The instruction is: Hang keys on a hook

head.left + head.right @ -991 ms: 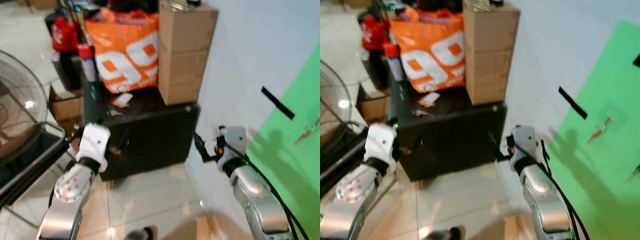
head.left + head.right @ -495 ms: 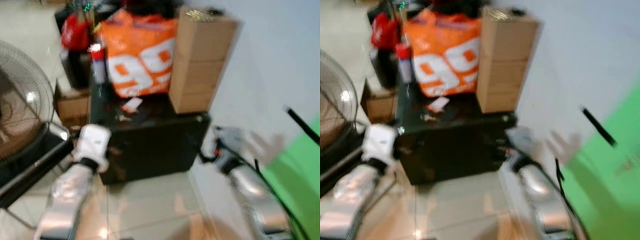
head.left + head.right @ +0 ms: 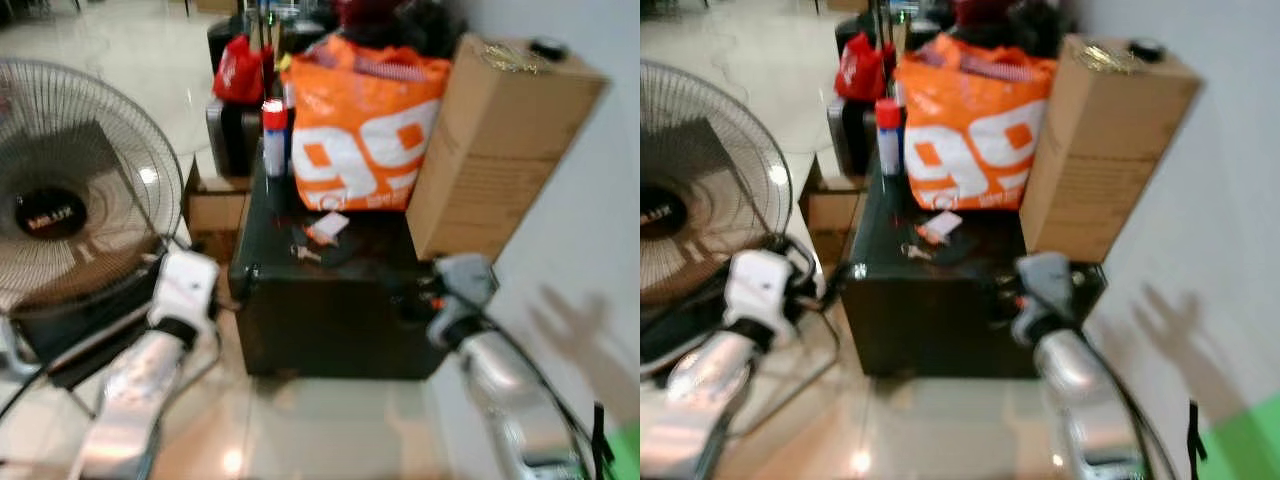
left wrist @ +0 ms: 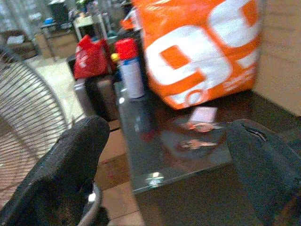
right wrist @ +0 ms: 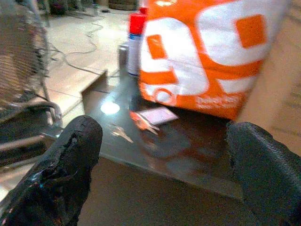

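A silver key [image 3: 305,253] and an orange-headed key [image 3: 318,236] beside a small white tag lie on the glossy black cabinet [image 3: 330,310] ahead. In the left wrist view the keys [image 4: 196,135] lie between and beyond the fingers of my left gripper [image 4: 167,136], which is open and holds nothing. My right gripper [image 5: 162,136] is open too, level with the cabinet's front edge, and the keys [image 5: 141,123] lie on the top just past it. Both arms are raised in front of the cabinet, the left wrist [image 3: 185,290] at its left corner and the right wrist [image 3: 455,290] at its right.
An orange shopping bag [image 3: 365,130], a tall cardboard box [image 3: 495,150] and a red-capped spray can [image 3: 273,140] stand at the cabinet's back. A floor fan [image 3: 70,190] is on the left. A white wall [image 3: 590,250] runs along the right, with a green patch [image 3: 628,452] at its bottom.
The camera has swung left: the green board with hanging keys has slid out at the right, and the cabinet and fan have come closer to centre. The arms have swung with it.
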